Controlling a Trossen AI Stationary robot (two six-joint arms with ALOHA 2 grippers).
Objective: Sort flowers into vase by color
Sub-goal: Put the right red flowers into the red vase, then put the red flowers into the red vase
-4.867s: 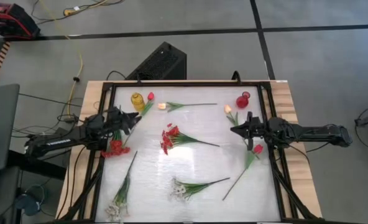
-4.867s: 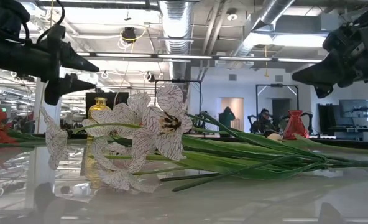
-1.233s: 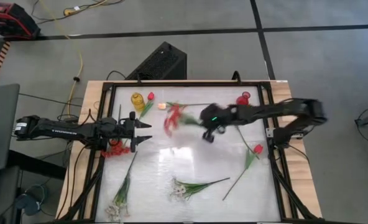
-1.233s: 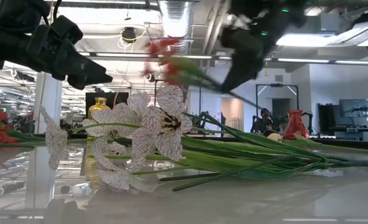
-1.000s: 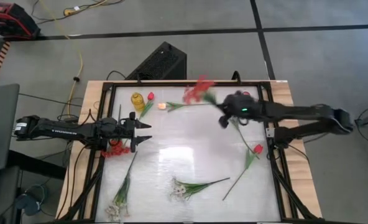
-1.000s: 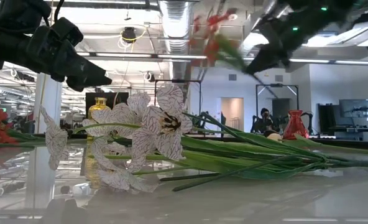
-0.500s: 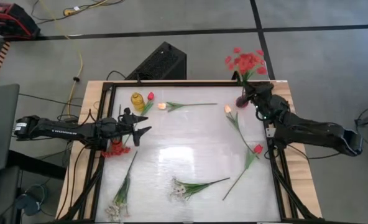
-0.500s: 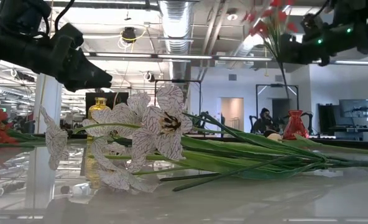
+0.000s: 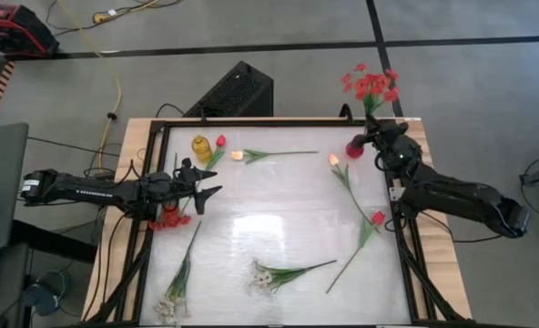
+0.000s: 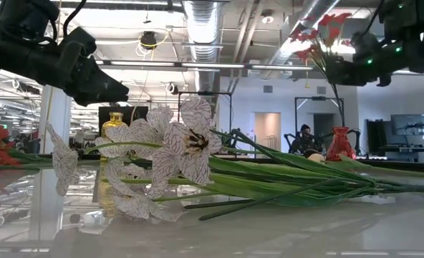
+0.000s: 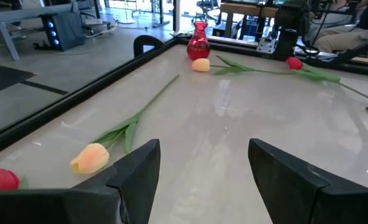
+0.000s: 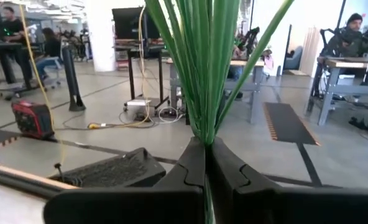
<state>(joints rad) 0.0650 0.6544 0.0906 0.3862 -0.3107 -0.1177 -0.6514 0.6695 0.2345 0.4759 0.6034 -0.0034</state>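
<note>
Overhead, right gripper (image 9: pixel 376 137) clamped tight on the green stalks of the red flower bunch (image 9: pixel 370 85), held just above the red vase (image 9: pixel 355 148) at the table's far right corner, presumably to match red with red. Stalks close to upright, blossoms up, cut ends pointing down toward the vase mouth, not yet inside. Left gripper (image 9: pixel 213 180) waiting over the left side near the yellow vase (image 9: pixel 201 148), fingers spread wide, holding nothing
</note>
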